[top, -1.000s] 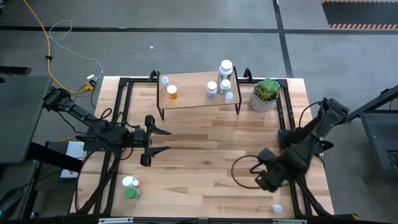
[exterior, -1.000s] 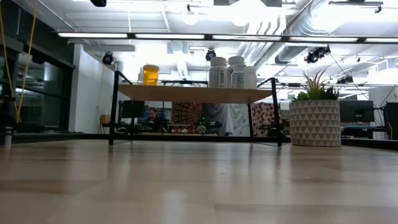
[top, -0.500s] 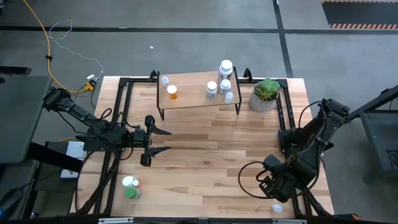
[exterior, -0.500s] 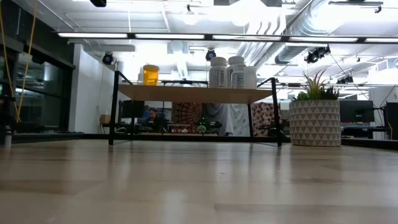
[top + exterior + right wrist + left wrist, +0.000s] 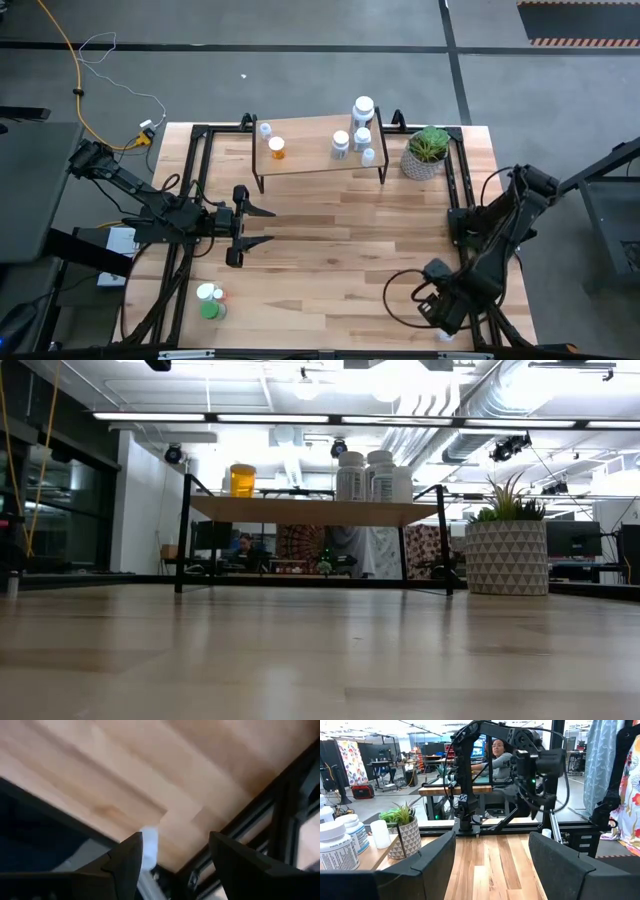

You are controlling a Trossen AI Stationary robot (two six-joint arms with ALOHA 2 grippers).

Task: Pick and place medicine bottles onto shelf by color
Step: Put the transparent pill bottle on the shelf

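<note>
Edging a little further down in the lower right of the high view over the last second, the right gripper (image 5: 437,312) now hangs with fingers apart just up-left of a small white bottle (image 5: 445,335) at the table's near edge, empty. That bottle shows in the right wrist view just ahead, close to one finger, far nearer this arm than the left gripper (image 5: 262,227), idle and part open at centre-left; the shelf (image 5: 310,155) lies upper centre, well apart

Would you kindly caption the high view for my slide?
Right hand open above a white bottle at the table's near edge; six bottles on the shelf.
</note>
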